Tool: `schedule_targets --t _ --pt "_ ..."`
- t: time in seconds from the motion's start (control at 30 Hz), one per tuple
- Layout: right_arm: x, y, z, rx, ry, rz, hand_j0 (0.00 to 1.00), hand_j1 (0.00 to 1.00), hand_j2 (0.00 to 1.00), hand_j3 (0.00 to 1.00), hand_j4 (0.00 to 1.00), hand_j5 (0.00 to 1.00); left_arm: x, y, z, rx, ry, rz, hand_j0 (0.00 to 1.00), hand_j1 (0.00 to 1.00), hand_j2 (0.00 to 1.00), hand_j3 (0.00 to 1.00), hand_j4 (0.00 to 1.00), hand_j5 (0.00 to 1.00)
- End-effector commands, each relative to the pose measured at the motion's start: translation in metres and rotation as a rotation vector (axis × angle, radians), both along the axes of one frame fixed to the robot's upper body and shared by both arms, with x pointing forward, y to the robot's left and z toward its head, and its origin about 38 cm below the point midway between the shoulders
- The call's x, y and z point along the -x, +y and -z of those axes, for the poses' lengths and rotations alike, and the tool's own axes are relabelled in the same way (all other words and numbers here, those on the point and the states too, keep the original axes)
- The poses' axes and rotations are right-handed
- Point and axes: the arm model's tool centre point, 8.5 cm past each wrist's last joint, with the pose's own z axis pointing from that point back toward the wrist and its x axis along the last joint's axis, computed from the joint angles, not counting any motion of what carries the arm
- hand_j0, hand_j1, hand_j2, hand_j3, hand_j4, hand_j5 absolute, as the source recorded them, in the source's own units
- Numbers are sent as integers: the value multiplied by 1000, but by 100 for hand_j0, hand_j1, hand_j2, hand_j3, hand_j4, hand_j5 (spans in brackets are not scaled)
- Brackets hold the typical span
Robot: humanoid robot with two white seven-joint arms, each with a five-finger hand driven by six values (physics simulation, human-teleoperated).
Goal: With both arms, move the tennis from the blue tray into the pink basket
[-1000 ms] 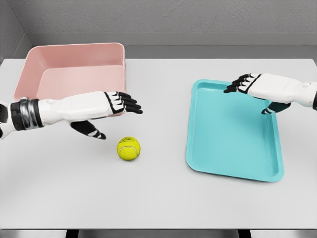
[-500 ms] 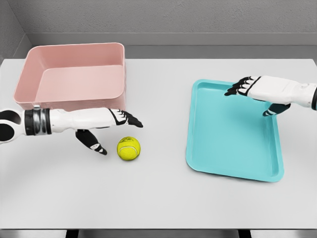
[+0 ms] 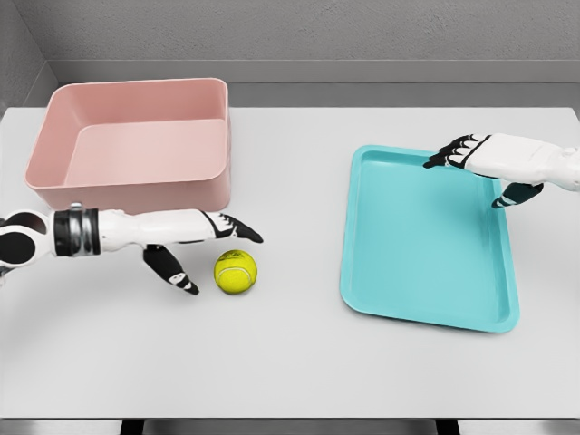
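I find the tennis ball (image 3: 236, 271) on the surface, out of the blue tray (image 3: 426, 308), not in the pink basket (image 3: 136, 186). My left hand (image 3: 204, 243) brackets it, fingers spread, ungrasped. Right hand (image 3: 485, 163) hangs relaxed over the tray.

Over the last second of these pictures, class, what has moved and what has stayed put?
The left hand has dropped lower and edged toward the picture's right, its open fingers now bracketing the tennis ball without touching it. The right hand has drifted slightly rightward over the blue tray, still open. Nothing was grasped or released. Ball, tray and pink basket have not moved.
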Motion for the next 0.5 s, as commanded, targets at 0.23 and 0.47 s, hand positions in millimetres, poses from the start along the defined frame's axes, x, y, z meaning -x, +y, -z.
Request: schedule_targets --t 0.23,0.47 --pt "0 0 0 -5 1 3 100 100 100 100 100 100 -4 -20 6 23 11 23 100 100 100 100 100 100" --pt "0 0 0 -6 0 3 100 100 100 100 100 100 -11 -15 14 -17 -2 9 100 100 100 100 100 100"
